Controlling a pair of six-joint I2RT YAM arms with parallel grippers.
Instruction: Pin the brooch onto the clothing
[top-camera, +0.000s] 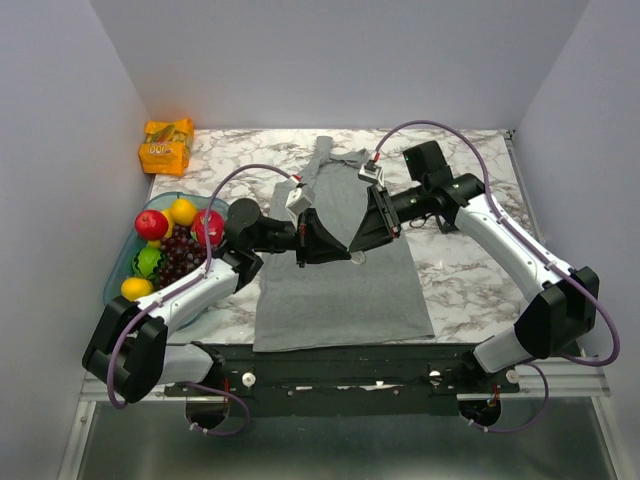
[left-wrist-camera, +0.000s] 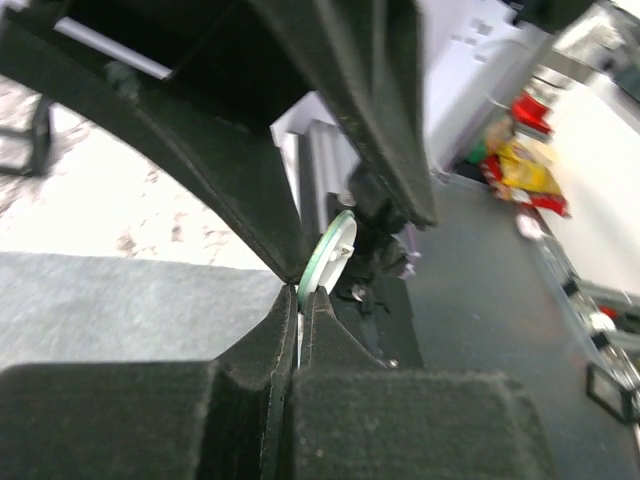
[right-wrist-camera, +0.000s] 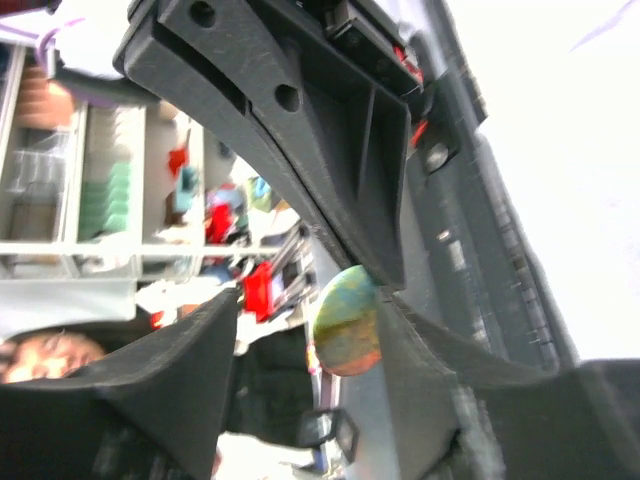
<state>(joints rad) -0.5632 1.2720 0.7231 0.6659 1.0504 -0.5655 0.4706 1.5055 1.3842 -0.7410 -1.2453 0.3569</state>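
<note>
The brooch (right-wrist-camera: 345, 320) is a small round badge, green at the top and orange-red at the bottom. My left gripper (left-wrist-camera: 298, 312) is shut on its edge, and its green rim and white back (left-wrist-camera: 335, 250) stick up from the closed fingertips. My right gripper (right-wrist-camera: 310, 335) stands open around the brooch, which lies close to the right-hand finger (right-wrist-camera: 430, 350). Both grippers, left (top-camera: 340, 250) and right (top-camera: 360, 243), meet tip to tip above the clothing (top-camera: 340, 290). It is a light-grey tank top lying flat mid-table, straps pointing to the far side.
A blue bowl (top-camera: 120, 262) full of fruit sits at the left edge of the marble table (top-camera: 470, 270). An orange snack packet (top-camera: 166, 145) lies at the far left corner. White walls close in the table on three sides.
</note>
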